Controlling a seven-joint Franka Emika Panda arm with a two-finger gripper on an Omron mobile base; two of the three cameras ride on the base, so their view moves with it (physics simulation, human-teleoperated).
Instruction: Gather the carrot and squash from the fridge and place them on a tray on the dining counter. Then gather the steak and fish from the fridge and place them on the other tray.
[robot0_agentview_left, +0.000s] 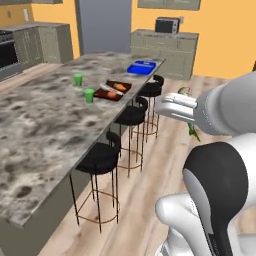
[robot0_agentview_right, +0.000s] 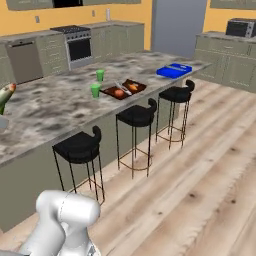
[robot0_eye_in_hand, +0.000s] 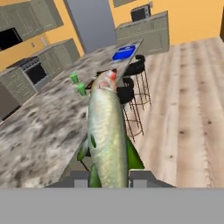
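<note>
My gripper (robot0_eye_in_hand: 109, 179) is shut on the fish (robot0_eye_in_hand: 106, 131), a long silvery-green fish that points away from the hand over the dining counter (robot0_eye_in_hand: 39, 131). In the left base view the gripper (robot0_agentview_left: 180, 107) hangs right of the counter (robot0_agentview_left: 45, 130), and bits of the fish (robot0_agentview_left: 185, 91) stick out above and below it. The fish's head (robot0_agentview_right: 6, 95) shows at the left edge of the right base view. A dark tray (robot0_agentview_left: 123, 85) holds the carrot (robot0_agentview_left: 120, 87) and a rounder orange piece (robot0_agentview_left: 111, 93), perhaps the squash. A blue tray (robot0_agentview_left: 141, 67) lies farther along. The grey fridge (robot0_agentview_left: 102, 25) stands behind. The steak is out of view.
Two green cups (robot0_agentview_left: 78, 79) (robot0_agentview_left: 89, 95) stand left of the dark tray. Three black stools (robot0_agentview_left: 100, 159) line the counter's right side over a wooden floor (robot0_agentview_left: 150, 190). Cabinets with a microwave (robot0_agentview_left: 167, 25) run along the back wall, and a stove (robot0_agentview_right: 79, 45) stands at the left.
</note>
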